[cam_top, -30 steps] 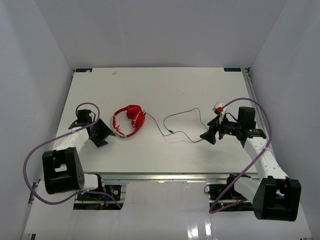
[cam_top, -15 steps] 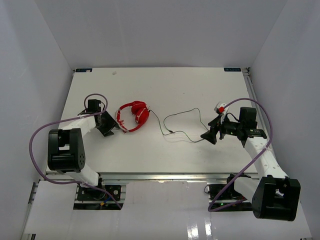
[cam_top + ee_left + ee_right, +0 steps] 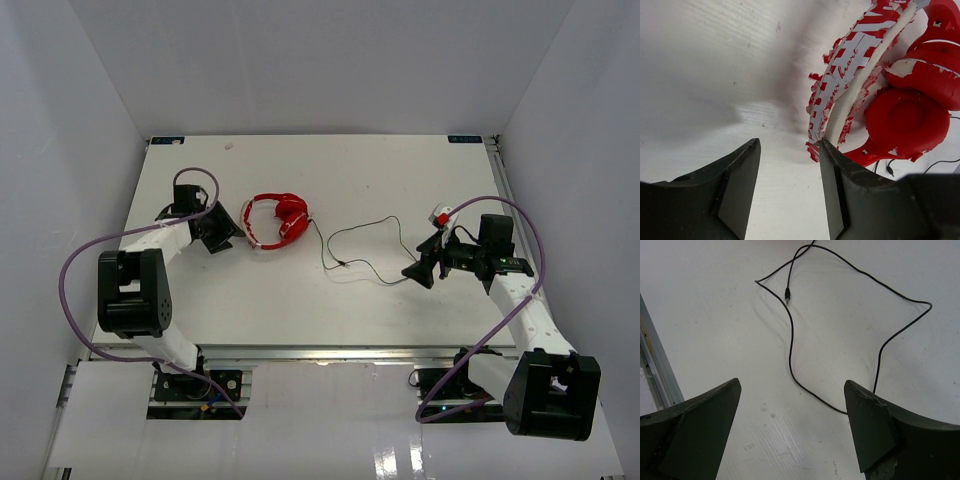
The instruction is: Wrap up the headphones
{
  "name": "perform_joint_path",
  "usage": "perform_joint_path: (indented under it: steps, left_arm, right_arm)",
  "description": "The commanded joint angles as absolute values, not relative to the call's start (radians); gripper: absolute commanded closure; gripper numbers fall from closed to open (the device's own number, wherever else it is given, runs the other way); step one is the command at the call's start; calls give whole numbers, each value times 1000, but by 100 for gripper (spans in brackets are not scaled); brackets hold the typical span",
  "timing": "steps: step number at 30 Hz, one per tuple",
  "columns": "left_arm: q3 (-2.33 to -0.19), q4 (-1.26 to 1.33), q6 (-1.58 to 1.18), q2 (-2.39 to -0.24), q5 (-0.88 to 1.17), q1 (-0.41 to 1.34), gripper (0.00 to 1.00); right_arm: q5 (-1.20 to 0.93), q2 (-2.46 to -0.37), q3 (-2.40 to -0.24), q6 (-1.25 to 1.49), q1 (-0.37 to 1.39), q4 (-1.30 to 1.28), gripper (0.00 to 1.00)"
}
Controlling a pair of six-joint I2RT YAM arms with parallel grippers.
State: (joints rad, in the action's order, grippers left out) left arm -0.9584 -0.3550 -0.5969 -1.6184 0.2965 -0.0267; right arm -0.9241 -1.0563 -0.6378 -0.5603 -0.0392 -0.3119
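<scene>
The red headphones point(image 3: 278, 221) lie on the white table left of centre, with the white-trimmed headband toward my left gripper point(image 3: 228, 232). In the left wrist view the jaws of that gripper point(image 3: 790, 145) are open with mostly bare table between them. The right fingertip point(image 3: 826, 150) touches the lower end of the headband point(image 3: 850, 70), and an earcup point(image 3: 905, 120) lies beyond it. The thin black cord point(image 3: 350, 238) trails right across the table. My right gripper point(image 3: 412, 272) hovers open over a loop of the cord point(image 3: 790, 350), near its plug point(image 3: 787, 292).
Purple arm cables point(image 3: 75, 270) loop beside both arms. A metal rail point(image 3: 655, 365) runs along the table's near edge. White walls point(image 3: 70, 120) enclose the table on three sides. A small red and white part point(image 3: 438, 215) sits by the right wrist.
My left arm has swung toward the far right, and the headphones have slid a little up and to the right ahead of it. The right arm and the cord by it have not moved.
</scene>
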Motion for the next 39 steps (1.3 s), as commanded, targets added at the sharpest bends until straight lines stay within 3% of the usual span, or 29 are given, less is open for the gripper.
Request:
perform_joint_path:
  steps: [1, 5, 9, 13, 17, 23, 31, 37, 39]
  left_arm:
    - [-1000, -325, -560, -1633, 343, -20, 40]
    - [-981, -349, -551, -1598, 248, -21, 51]
    - [-967, -364, -547, -1562, 123, -21, 50]
    - [-945, -291, -501, -1503, 119, -21, 40]
    - [-1013, -229, -440, -1589, 375, -21, 21]
    - [-1147, -318, -396, -1789, 405, 23, 24]
    - [-1271, -449, -340, -1923, 157, 85, 44]
    - [-1283, -466, -324, -1937, 92, 107, 77]
    - [-1275, -462, -325, -1938, 99, 107, 93]
  right_arm:
    - [-953, -1061, -626, -578, -51, -302, 10]
    - [-953, -1063, -627, -578, -54, -302, 10]
    - [-958, -1066, -627, -579, -54, -303, 10]
    - [-960, -1070, -627, -581, -54, -305, 10]
    - [-959, -1077, -627, -583, -54, -307, 10]
    - [-957, -1078, -626, -586, -62, -310, 10]
    - [-963, -1087, -627, -586, -69, -311, 10]
    - [-962, -1091, -627, -588, -69, -311, 10]
    - [-970, -1091, -631, -607, -69, -326, 10]
